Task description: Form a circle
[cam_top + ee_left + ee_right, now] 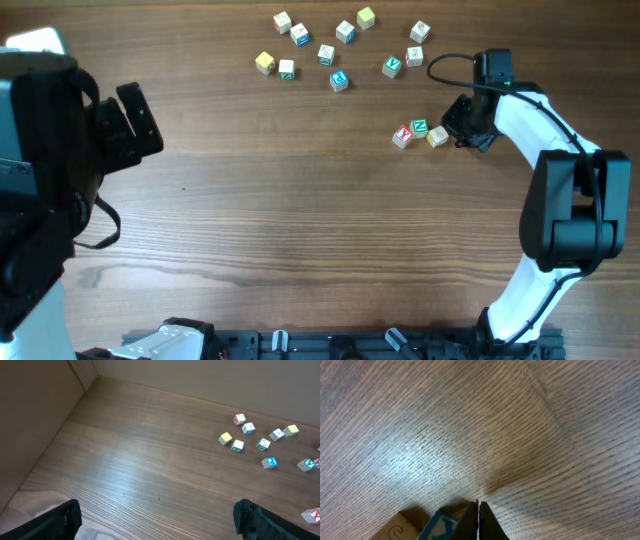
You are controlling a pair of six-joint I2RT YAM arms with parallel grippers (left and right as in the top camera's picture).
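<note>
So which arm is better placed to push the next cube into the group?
Right. The right tool, shut, sits beside the three grouped cubes, with the loose cubes close by; the left tool hangs open far across the table.

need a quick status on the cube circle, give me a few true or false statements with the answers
1. The right gripper is shut. True.
2. The left gripper holds a cube. False: it is open and empty, far from every cube.
3. Three cubes sit bunched beside the right gripper. True.
4. Every cube sits in one closed ring. False: the other cubes lie scattered apart, and no ring is formed yet.
</note>
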